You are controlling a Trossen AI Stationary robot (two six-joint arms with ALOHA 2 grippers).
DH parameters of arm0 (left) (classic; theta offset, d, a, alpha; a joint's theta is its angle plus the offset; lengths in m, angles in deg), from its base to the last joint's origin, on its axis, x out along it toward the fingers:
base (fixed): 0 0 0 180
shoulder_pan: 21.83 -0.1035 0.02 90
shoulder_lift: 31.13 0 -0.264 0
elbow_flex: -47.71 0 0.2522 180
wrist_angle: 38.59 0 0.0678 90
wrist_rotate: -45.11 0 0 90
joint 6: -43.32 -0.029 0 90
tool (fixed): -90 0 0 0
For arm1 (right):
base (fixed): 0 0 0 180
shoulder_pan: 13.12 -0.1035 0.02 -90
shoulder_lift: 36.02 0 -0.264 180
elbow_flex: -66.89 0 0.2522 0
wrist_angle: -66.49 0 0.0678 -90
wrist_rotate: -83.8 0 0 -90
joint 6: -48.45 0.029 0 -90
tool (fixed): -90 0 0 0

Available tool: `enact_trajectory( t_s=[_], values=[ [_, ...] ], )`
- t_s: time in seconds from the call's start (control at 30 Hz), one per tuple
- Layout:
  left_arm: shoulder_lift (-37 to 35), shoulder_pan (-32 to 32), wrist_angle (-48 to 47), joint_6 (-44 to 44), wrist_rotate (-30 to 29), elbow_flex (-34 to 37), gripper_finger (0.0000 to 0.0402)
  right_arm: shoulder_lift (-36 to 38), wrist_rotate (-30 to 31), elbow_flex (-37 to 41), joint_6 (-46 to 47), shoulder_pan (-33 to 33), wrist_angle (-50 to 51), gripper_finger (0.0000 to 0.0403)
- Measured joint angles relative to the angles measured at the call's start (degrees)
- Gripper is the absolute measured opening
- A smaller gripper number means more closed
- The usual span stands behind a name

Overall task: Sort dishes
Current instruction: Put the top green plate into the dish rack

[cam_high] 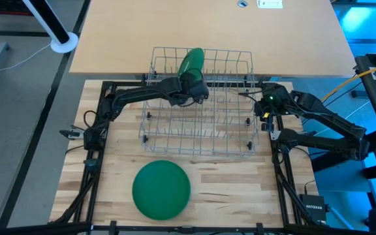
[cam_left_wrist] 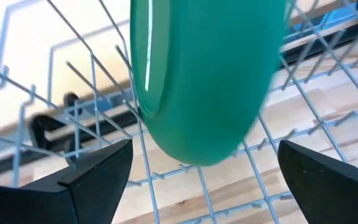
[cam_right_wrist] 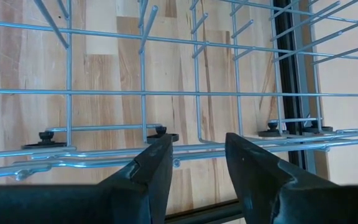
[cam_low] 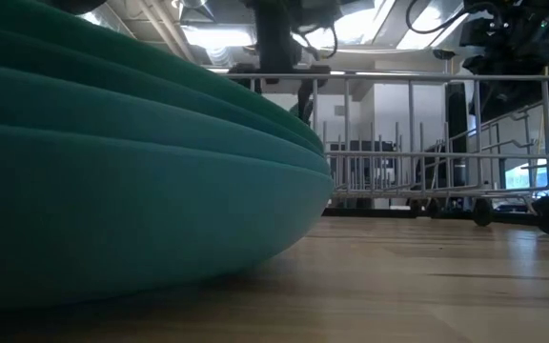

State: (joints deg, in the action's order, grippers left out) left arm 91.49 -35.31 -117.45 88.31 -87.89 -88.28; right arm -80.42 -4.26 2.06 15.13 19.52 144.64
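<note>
while a matte round green plate (cam_high: 192, 61) stands in the wire rack (cam_high: 175, 140), left gripper (cam_left_wrist: 207, 171) open, right gripper (cam_right_wrist: 197, 155) open

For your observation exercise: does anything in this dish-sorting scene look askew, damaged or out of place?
Nothing looks damaged or spilled. One green plate stands on edge at the far end of the wire rack, leaning slightly, with the open left gripper right by it. The stack of plates sits neatly on the table.

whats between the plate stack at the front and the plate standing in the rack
In the high view, bare wooden tabletop, then the wire rack's empty front rows, lie between the plate stack and the upright plate; the left hand sits just before that plate.
</note>
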Motion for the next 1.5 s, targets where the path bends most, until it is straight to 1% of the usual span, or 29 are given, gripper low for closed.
enact_trajectory(
  t_s=[0.1, 0.17, 0.43, 0.57, 0.63, 0.87, 1.03, 1.13, 1.17, 1.23, 1.3, 1.37, 1.5],
  values=[
    [-0.67, 2.39, -0.02, -1.24, -3.6, 0.0, 0.0384, 0.0, 0.0, 0.0, 0.0, 0.0, 0.01, 0.0154],
    [-1.63, 4.15, 0.17, -1.55, -4.9, 0.0, 0.0384, 0.0, 0.0, 0.0, 0.0, 0.01, -0.03, 0.0154],
    [-4.25, 12.81, 3.89, 0.92, -5.1, 0.0, 0.0384, 0.02, 0.0, 0.0, 0.0, 0.01, -0.04, 0.0154],
    [-4.65, 18.72, 4.3, 2.32, -5.16, -0.02, 0.0384, 0.02, 0.0, 0.0, 0.0, 0.01, -0.01, 0.0154],
    [-4.67, 21.77, 4.61, 3.08, -6.54, -0.01, 0.0384, 0.0, 0.0, 0.0, 0.0, 0.01, -0.02, 0.0154],
    [-4.97, 32.03, 6.85, 3.22, -6.92, -0.02, 0.0384, 0.0, 0.0, 0.0, 0.0, 0.01, -0.03, 0.0154],
    [-5.16, 39.39, 12.37, 5.61, -6.56, -0.02, 0.0384, 0.0, 0.0, 0.0, 0.0, 0.0, -0.03, 0.0154],
    [-5.2, 42.7, 15.83, 7.61, -6.63, -0.02, 0.0384, 0.0, 0.0, 0.0, 0.0, 0.01, -0.03, 0.0154],
    [-5.2, 43.45, 16.31, 8.67, -6.71, -0.02, 0.0384, 0.0, 0.0, 0.0, 0.0, 0.01, -0.03, 0.0154],
    [-5.2, 44.6, 15.96, 13.58, -6.59, -0.02, 0.0384, 0.0, 0.0, 0.0, 0.0, 0.0, -0.01, 0.0154],
    [-5.2, 45.79, 13.16, 19.5, -4.31, -0.02, 0.0384, 0.0, 0.0, 0.0, 0.0, 0.01, -0.03, 0.0154],
    [-5.15, 47.24, 8.62, 26.44, -1.68, -0.02, 0.0384, 0.0, 0.0, 0.0, 0.0, 0.0, -0.03, 0.0154],
    [-5.09, 50.46, -4.14, 42.93, 0.96, -0.01, 0.0384, 0.0, 0.0, 0.0, 0.0, 0.01, -0.03, 0.0154]
  ],
)
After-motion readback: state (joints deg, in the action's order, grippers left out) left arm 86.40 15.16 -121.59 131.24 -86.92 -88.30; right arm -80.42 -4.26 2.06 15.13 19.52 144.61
